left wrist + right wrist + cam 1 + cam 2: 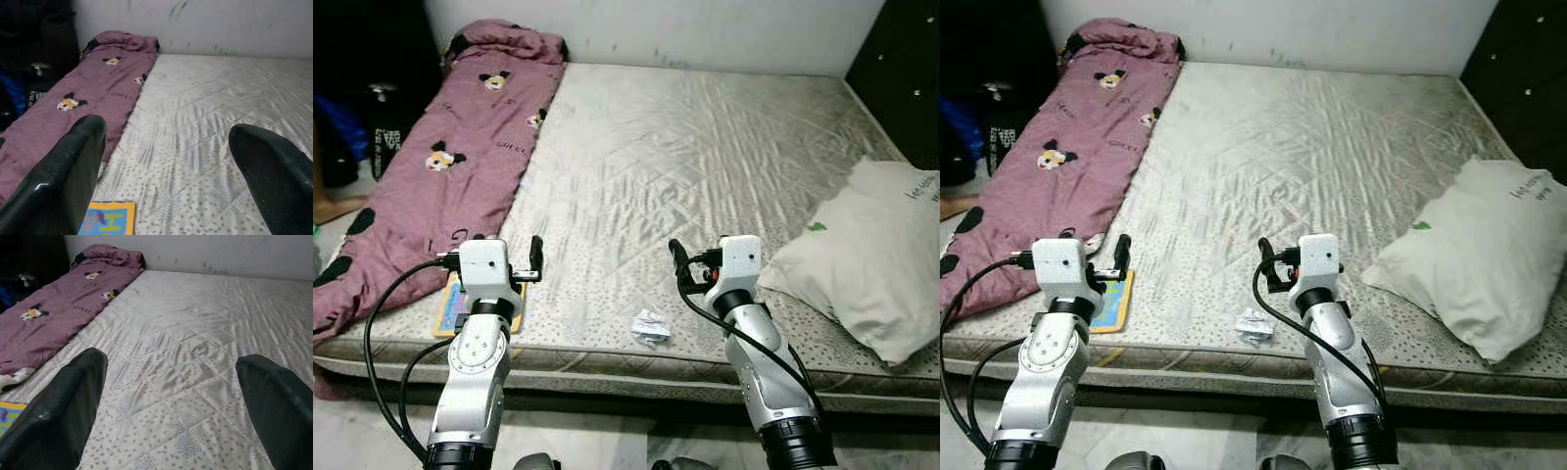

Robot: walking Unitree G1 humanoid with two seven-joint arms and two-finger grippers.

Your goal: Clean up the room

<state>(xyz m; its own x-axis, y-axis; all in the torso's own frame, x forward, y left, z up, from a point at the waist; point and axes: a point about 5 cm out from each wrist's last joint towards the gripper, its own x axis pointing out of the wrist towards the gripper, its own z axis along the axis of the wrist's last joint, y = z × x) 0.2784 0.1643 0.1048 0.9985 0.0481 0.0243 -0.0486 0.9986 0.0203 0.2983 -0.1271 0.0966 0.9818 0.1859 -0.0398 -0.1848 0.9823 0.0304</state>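
Observation:
A bare quilted mattress (685,147) lies in front of me. A purple blanket with cartoon mouse prints (450,166) is stretched along its left side. A white pillow (871,255) rests at the right edge. A small crumpled wrapper (651,326) lies near the front edge between my arms. A colourful flat book (448,311) sits at the front left, partly under my left wrist. My left gripper (167,161) is open over the mattress by the book, holding nothing. My right gripper (171,396) is also open and holding nothing, just right of the wrapper.
A pale wall runs behind the bed. Dark bags (386,137) stand on the floor at the left. A dark cabinet (901,59) rises at the back right. Light floor (607,436) shows below the mattress's front edge.

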